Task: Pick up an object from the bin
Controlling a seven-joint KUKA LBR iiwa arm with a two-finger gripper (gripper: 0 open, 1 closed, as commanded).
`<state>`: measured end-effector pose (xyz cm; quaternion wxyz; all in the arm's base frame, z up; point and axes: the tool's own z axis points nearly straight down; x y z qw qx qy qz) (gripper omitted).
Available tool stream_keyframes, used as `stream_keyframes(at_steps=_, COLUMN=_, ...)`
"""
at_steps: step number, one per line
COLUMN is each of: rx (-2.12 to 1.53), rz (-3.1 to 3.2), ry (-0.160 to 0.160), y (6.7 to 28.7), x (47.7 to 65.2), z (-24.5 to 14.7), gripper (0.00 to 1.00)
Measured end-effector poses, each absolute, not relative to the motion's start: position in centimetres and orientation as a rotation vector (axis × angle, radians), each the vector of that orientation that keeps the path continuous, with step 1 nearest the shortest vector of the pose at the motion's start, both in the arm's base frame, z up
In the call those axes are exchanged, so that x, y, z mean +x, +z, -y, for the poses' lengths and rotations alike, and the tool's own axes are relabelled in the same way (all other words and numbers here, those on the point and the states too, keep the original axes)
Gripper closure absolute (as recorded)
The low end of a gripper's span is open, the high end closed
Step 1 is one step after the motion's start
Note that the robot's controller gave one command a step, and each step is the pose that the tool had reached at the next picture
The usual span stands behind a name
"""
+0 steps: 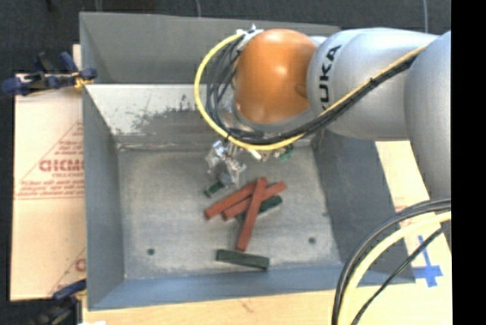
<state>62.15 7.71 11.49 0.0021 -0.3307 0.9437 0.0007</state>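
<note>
My gripper (pixel 225 165) hangs low in the middle of the bin, just under the arm's orange cover. Its tip is right over the upper left end of a small pile of bars. A short dark green bar (pixel 216 186) pokes out directly below the tip. One red-brown bar (pixel 231 203) lies slanted across the pile, and a second red-brown bar (pixel 251 216) crosses it, running down towards the front. Whether the gripper touches any of them I cannot tell.
Another dark green bar (pixel 268 203) peeks from under the red-brown ones. A separate dark green bar (pixel 242 259) lies flat near the bin's front wall. The arm reaches in from the right and covers the bin's back right part.
</note>
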Motion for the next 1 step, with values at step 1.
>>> stream_keyframes(at_steps=1, rx=-1.046, rz=-2.957, ry=-0.002, y=13.21, x=63.71, z=-8.50, gripper=1.00)
